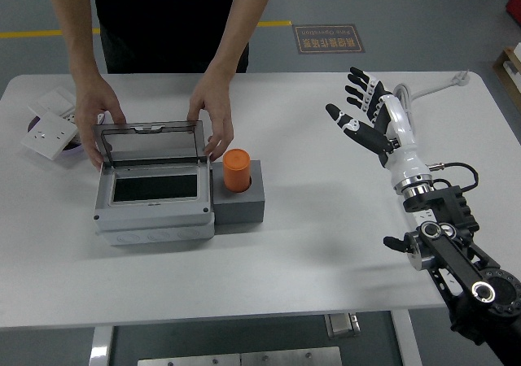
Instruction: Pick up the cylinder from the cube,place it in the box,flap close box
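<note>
An orange cylinder [237, 170] stands upright on a dark grey cube [238, 201] near the table's middle. Directly left of the cube sits a grey box [153, 199]. Its transparent flap lid [149, 145] is tilted up, held at both ends by a person's hands [215, 115]. My right hand [365, 114] hovers well to the right of the cylinder, fingers spread and holding nothing. The left arm does not show.
A person in a black shirt stands at the far side, leaning over the box. White switch plates [45, 135] lie on and around a purple dish at the far left. A white cable [435, 85] runs along the far right of the table [285, 260].
</note>
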